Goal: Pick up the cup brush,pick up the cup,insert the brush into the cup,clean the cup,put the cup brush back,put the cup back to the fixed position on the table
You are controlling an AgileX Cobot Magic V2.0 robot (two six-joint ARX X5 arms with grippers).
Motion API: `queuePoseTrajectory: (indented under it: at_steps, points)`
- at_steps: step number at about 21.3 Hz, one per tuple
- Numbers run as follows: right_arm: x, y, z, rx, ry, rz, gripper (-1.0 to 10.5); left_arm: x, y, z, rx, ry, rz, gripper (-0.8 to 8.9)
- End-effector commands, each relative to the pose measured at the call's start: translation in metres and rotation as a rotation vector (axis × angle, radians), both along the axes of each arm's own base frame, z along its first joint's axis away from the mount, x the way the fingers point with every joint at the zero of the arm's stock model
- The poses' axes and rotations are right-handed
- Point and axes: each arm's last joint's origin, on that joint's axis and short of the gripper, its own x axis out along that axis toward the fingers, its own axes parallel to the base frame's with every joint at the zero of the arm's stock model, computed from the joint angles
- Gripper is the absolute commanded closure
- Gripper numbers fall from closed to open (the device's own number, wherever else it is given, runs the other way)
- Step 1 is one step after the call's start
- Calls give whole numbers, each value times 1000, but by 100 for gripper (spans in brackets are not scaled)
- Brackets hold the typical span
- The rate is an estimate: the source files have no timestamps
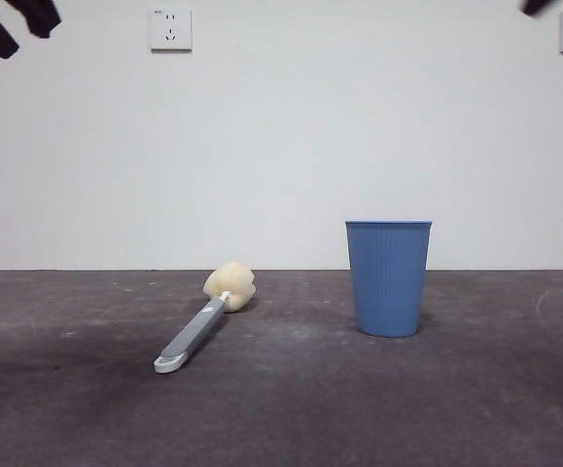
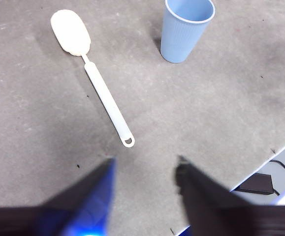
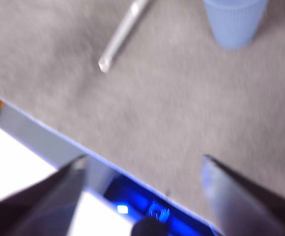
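- The cup brush lay flat on the worktop, its cream sponge head pointing away toward the wall and its slim grey handle running back to a looped end nearest the camera.
- The cup stood upright with its mouth open to the ceiling, well apart from the brush, already set back down.
- The left claw hung high above the worktop with its jaws about half open and closing and nothing between them; the brush handle's looped end lay just ahead of it.
- The right claw stood wide open and empty, out over the worktop's near edge, with the cup far ahead; its picture was blurred.
- In the front view both arms showed only as dark tips at the top corners, and the task appeared finished.
- The arms looked to be drawing back, their claws closing empty, after the job was done.
- To pick up the brush again, a claw would probably need to descend over the middle of the handle, with the jaws set across its narrow width rather than along it.
- Gripping the handle and not the soft sponge would likely give a firmer hold and leave the head free for the cup.
- The handle sat low on the worktop, so the jaws would then risk scraping the surface or nudging the brush askew.
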Motion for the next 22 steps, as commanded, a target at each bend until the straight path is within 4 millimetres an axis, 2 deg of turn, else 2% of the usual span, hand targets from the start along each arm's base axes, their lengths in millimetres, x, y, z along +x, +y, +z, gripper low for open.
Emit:
queuePoseTrajectory:
  at_steps: [1,17,19,22]
  points:
    - [0,0,1,3,-5,3,953,-1,0,-2,14,0,-13,822]
    - [0,0,1,6,-6,-4,946,-1,0,-2,37,-14,-26,816]
    - [0,0,1,6,-6,-4,946,1,11,6,72,-131,19,816]
    - [0,0,1,5,-7,-7,946,4,34,29,-16,-386,81,816]
